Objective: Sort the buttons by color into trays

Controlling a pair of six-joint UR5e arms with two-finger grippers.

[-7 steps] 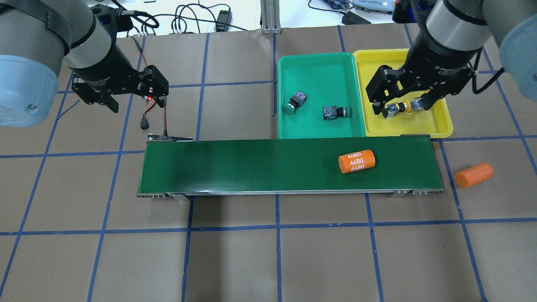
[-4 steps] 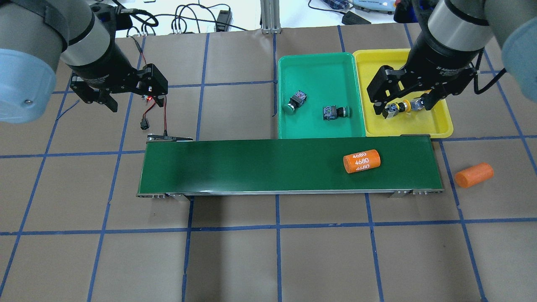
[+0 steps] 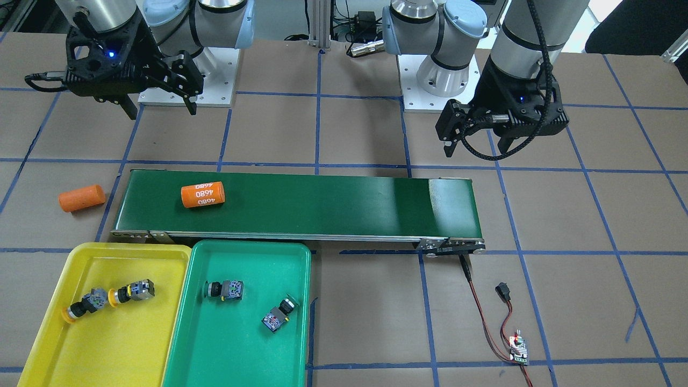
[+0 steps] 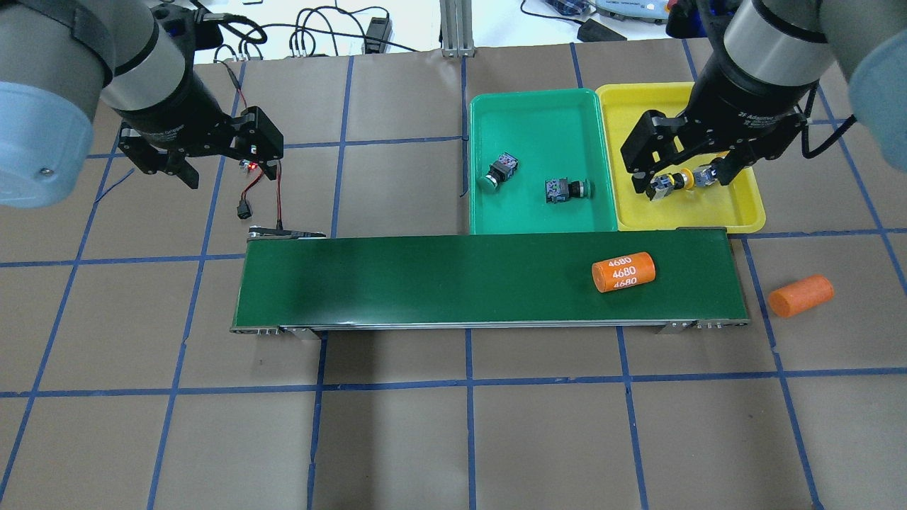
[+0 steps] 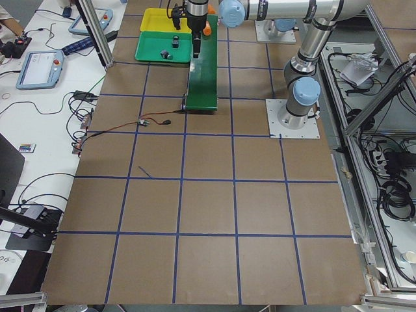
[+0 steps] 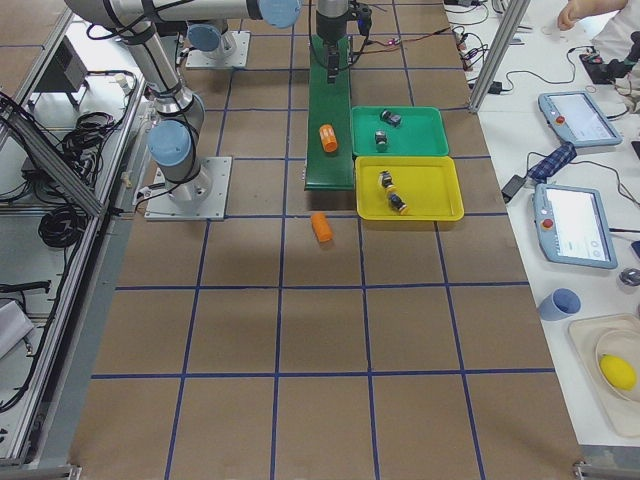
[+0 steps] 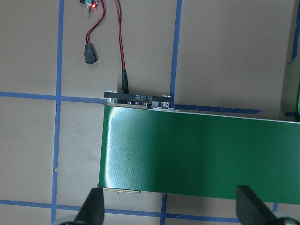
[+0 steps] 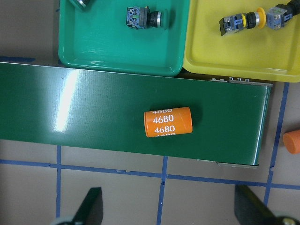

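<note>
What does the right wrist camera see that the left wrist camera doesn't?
Only the right wrist view shows the orange cylinder on the belt, the yellow tray holding yellow buttons, and a green button. Only the left wrist view shows the red and black wires by the belt's end. Both show the belt and table; the right end effector and left end effector each show open.

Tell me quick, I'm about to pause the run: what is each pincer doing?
Left pincer: open, holding nothing.
Right pincer: open, holding nothing.
</note>
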